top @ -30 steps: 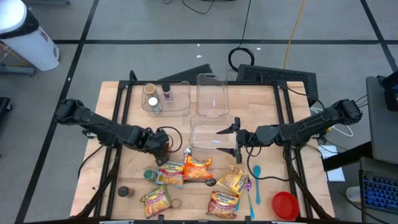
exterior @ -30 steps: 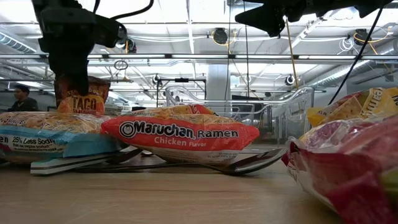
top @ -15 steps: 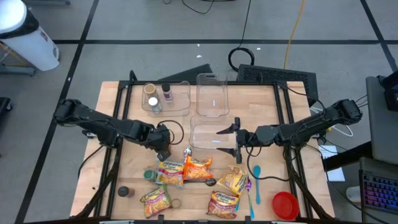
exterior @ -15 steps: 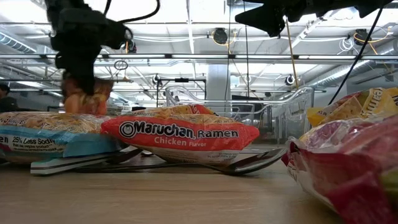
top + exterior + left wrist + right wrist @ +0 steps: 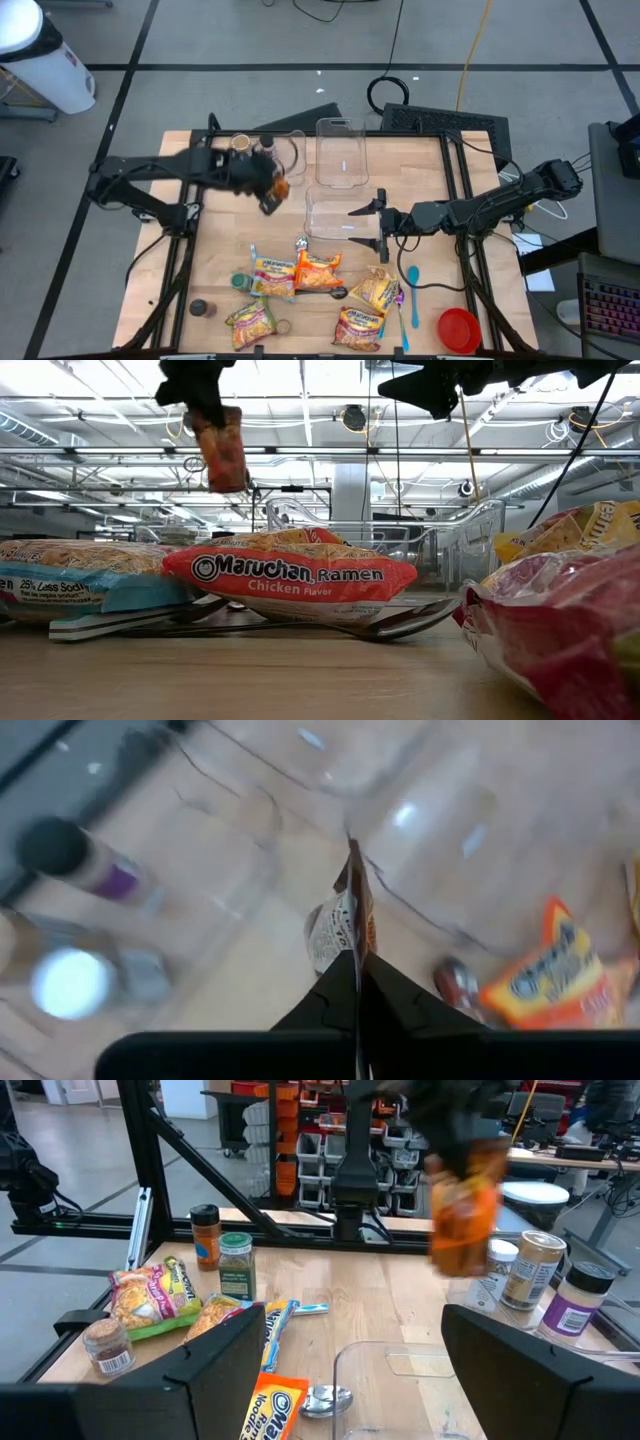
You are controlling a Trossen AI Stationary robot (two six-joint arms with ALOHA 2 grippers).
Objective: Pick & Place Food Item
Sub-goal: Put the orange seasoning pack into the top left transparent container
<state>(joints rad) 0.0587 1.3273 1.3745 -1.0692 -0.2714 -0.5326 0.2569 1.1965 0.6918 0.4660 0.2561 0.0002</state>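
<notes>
ramen [image 5: 290,570]: red Maruchan pack lying on the counter [image 5: 430,180]
spoon [image 5: 412,286]: blue, beside the red bowl [image 5: 459,329]
jars [image 5: 222,1257]: two near the counter's edge
bins [image 5: 342,150]: clear, mid-counter

Left end effector [image 5: 272,190] lifted taco packet [image 5: 222,450] toward bins.

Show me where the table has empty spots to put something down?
Bare wood lies right of the two clear plastic bins, toward the table's right edge, and left of the yellow ramen packets. The front is crowded with packets, spice jars, a blue spoon and a red bowl.
</notes>
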